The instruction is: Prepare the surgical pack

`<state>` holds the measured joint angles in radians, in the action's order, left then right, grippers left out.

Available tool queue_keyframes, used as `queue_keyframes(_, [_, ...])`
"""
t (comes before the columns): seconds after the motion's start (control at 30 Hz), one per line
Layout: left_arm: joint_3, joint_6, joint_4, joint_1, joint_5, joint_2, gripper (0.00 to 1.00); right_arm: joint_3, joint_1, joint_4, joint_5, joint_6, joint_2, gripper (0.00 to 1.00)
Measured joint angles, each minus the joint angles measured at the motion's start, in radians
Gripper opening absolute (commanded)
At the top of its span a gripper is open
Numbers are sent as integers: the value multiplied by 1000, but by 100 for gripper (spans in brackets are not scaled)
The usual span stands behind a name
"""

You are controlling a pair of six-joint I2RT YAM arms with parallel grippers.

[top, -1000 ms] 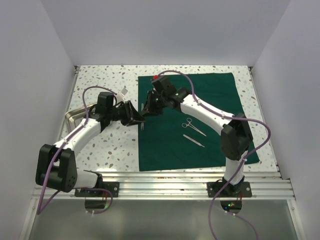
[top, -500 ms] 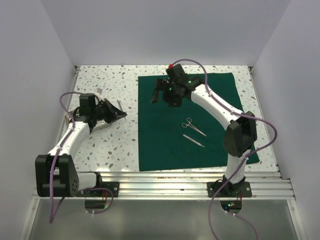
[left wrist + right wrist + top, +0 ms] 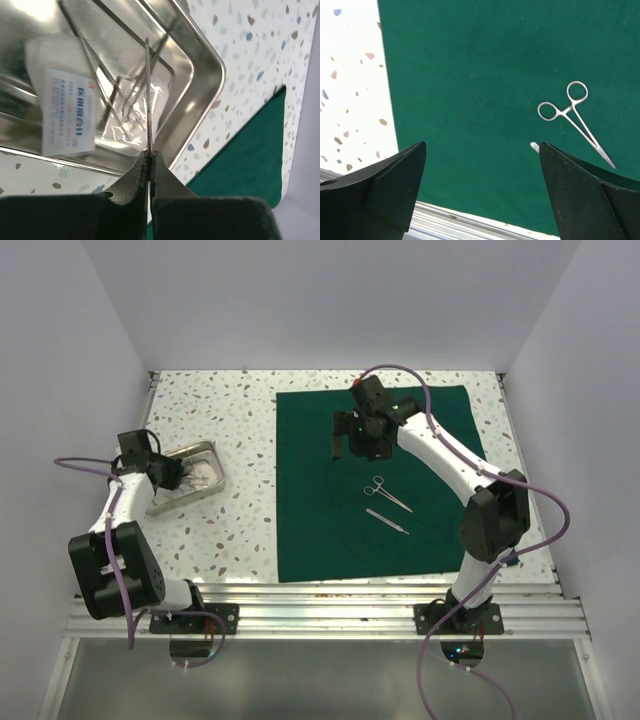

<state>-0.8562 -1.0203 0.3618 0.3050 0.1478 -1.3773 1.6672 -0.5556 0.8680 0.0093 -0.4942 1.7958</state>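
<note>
The surgical pack, a dark green drape (image 3: pixel 330 530), lies flat on the table's right half. On it rest steel ring-handled forceps (image 3: pixel 387 492) and a slim straight steel tool (image 3: pixel 387 521). My right gripper (image 3: pixel 345 445) hovers over the drape's upper middle. In the right wrist view it (image 3: pixel 482 146) stands wide open and empty, with the forceps (image 3: pixel 575 117) beyond it. My left gripper (image 3: pixel 178 476) is over the steel tray (image 3: pixel 208 447) at the far left. In the left wrist view it (image 3: pixel 149 154) is shut on a thin steel instrument (image 3: pixel 147 100) seen edge-on.
The tray (image 3: pixel 220 75) holds a white labelled gauze packet (image 3: pixel 65 110) and a clear wrapped packet (image 3: pixel 125 120). Speckled table (image 3: pixel 240 510) separates tray and drape. White walls close in on both sides. A metal rail (image 3: pixel 330 600) runs along the near edge.
My left arm swung back from the drape's left edge to over the tray, and its jaws closed tighter. My right gripper opened wide and moved right over the drape.
</note>
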Motion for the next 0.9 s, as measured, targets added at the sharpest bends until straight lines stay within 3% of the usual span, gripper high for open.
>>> queue_keyframes(0.1, [0, -58, 16, 14, -79, -6, 6, -26, 0, 10, 0, 9, 0, 99])
queue_keyframes(0.13, [0, -76, 20, 16, -101, -9, 16, -31, 0, 15, 0, 14, 0, 99])
queue_keyframes(0.2, [-1, -113, 24, 16, -134, -27, 24, -35, 0, 19, 0, 25, 0, 99])
queue_keyframes(0.27, [-6, -143, 31, 17, -158, -61, 40, -38, 0, 22, 0, 34, 0, 99])
queue_keyframes(0.4, [-31, -181, 56, 20, -180, -130, 57, -39, 0, 29, 0, 56, 0, 99])
queue_keyframes(0.53, [-67, -189, 74, 21, -187, -156, 81, -39, 3, 43, 0, 87, 1, 99])
queue_keyframes(0.63, [-84, -163, 74, 21, -187, -157, 84, -31, 18, 77, -1, 119, 14, 99])
queue_keyframes(0.8, [-163, 28, 104, -6, -185, -190, 86, -34, 81, 106, -3, 182, 49, 99])
queue_keyframes(0.9, [-181, 172, 103, -71, -180, -186, 89, -54, 127, 107, -5, 219, 56, 85])
